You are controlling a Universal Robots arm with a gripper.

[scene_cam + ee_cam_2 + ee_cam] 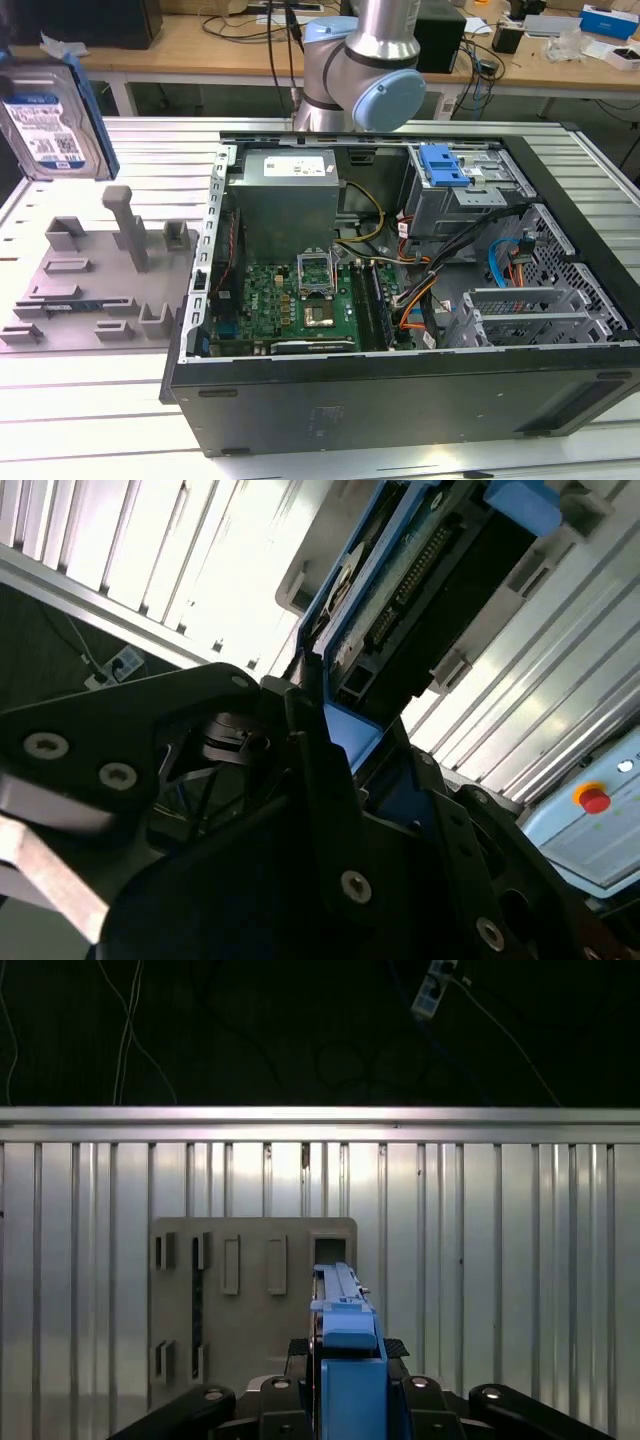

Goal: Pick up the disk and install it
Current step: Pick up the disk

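The disk, a silver hard drive with a blue-and-white label in a blue carrier bracket, hangs upright in the air at the exterior view's far left, above the grey fixture plate. In the first wrist view the disk shows edge-on, with my gripper shut on its blue bracket and the fixture plate well below. In the second wrist view my gripper clamps the end of the disk, whose connector side faces the camera.
An open computer case lies on the slatted aluminium table, with a drive bay and its blue latch at the back right. A grey upright post stands on the fixture plate. The arm rises behind the case.
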